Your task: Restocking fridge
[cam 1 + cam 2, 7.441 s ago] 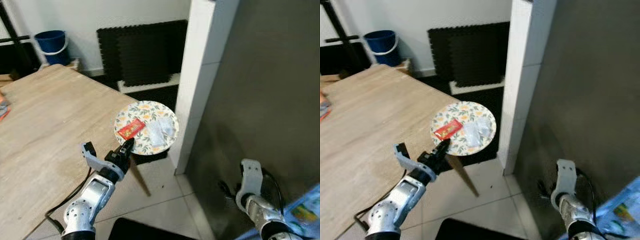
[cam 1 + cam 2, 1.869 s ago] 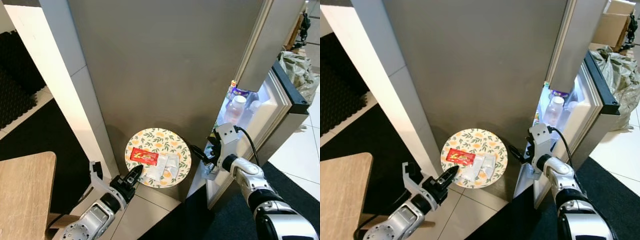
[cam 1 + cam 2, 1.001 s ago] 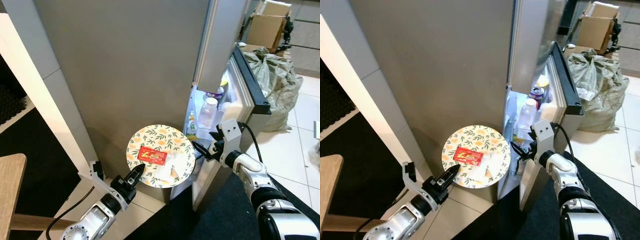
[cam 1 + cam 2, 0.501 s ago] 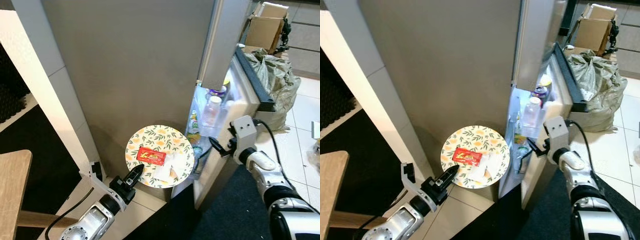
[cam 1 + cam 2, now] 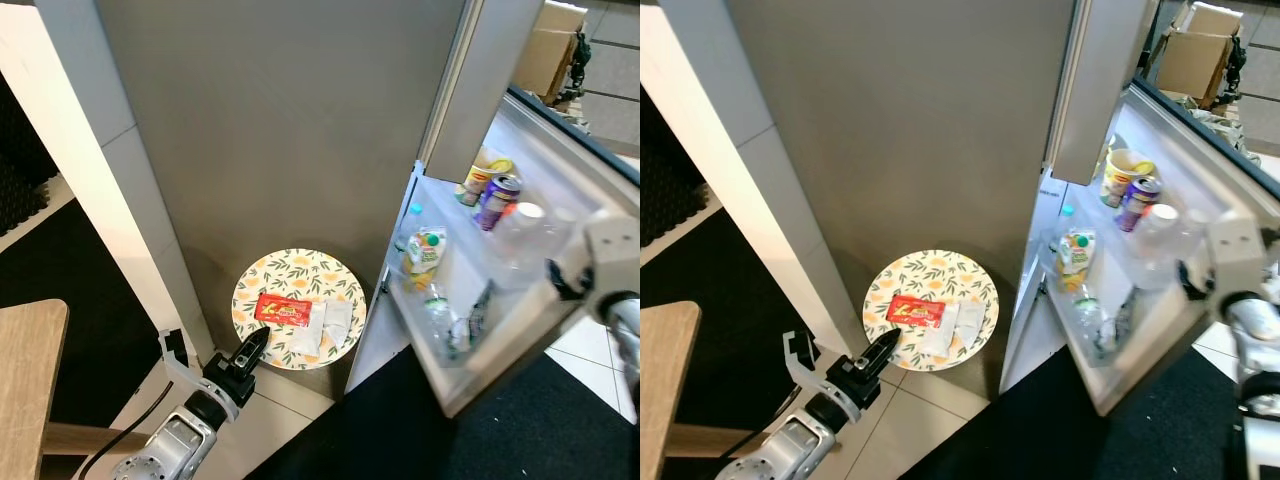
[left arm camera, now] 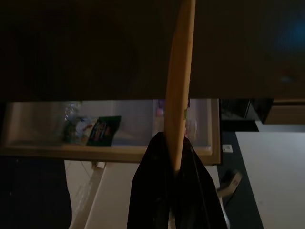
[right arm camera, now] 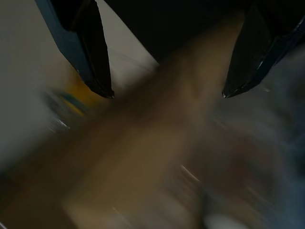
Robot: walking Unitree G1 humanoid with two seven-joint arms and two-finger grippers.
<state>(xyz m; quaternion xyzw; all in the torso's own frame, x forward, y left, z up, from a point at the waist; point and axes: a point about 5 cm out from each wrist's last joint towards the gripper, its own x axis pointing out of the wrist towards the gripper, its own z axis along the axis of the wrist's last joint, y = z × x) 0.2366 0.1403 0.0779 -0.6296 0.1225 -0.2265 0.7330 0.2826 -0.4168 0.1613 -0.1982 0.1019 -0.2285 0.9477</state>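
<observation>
Grey fridge (image 5: 290, 130) panelling is seen rising ahead, flanked on the robot's left by a white wall column (image 5: 110, 190), with black matting and pale tiles (image 5: 275, 425) spread below. At the robot's right the fridge door (image 5: 520, 340) is swung wide, and its shelf is seen loaded with a purple can (image 5: 497, 200), a yellow-topped tub (image 5: 481, 172), a small carton (image 5: 424, 249) and clear bottles (image 5: 512, 238).

A floral plate (image 5: 299, 307) is held out low in front of the fridge side, level and clear of the floor. Its near rim is pinched by the left gripper (image 5: 248, 351), whose black fingers (image 6: 157, 191) are seen in the left wrist view clamped on either face of the plate's edge. On the plate a red packet (image 5: 283, 309) is laid flat, with two pale clear sachets (image 5: 324, 325) just beside it on the side toward the door.

The right gripper (image 7: 164, 93) is placed at the outer edge of the open door, where its white wrist housing (image 5: 1237, 252) is seen. In the blurred right wrist view its two fingers (image 7: 93, 52) are spread wide apart with nothing gripped between them
</observation>
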